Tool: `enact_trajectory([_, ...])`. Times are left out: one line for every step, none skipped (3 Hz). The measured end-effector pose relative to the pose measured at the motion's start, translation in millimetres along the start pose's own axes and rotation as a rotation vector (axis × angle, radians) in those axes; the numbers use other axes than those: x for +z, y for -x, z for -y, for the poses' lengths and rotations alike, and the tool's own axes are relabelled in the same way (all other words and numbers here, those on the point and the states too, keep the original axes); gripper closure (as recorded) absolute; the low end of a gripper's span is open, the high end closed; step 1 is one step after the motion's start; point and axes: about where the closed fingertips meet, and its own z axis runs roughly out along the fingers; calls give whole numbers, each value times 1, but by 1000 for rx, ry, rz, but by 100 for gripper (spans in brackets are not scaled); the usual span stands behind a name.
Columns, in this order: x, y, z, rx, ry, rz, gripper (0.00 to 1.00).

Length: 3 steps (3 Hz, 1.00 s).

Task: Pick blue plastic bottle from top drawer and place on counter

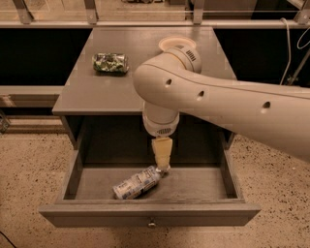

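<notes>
I judge this the grasp step: end effector [162,167] in the top drawer [203,213] at the blue plastic bottle [137,183], grip I cannot tell; next, clamp firmly.

Speckled beige floor [29,160] lies below dark recesses [29,53] and metal posts [91,9].
</notes>
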Motion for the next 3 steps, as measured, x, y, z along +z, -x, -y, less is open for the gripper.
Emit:
enact_trajectory([-1,0,0,-1,-2,0,0])
enact_trajectory([-1,0,0,-1,-2,0,0])
enact_trajectory([-1,0,0,-1,-2,0,0])
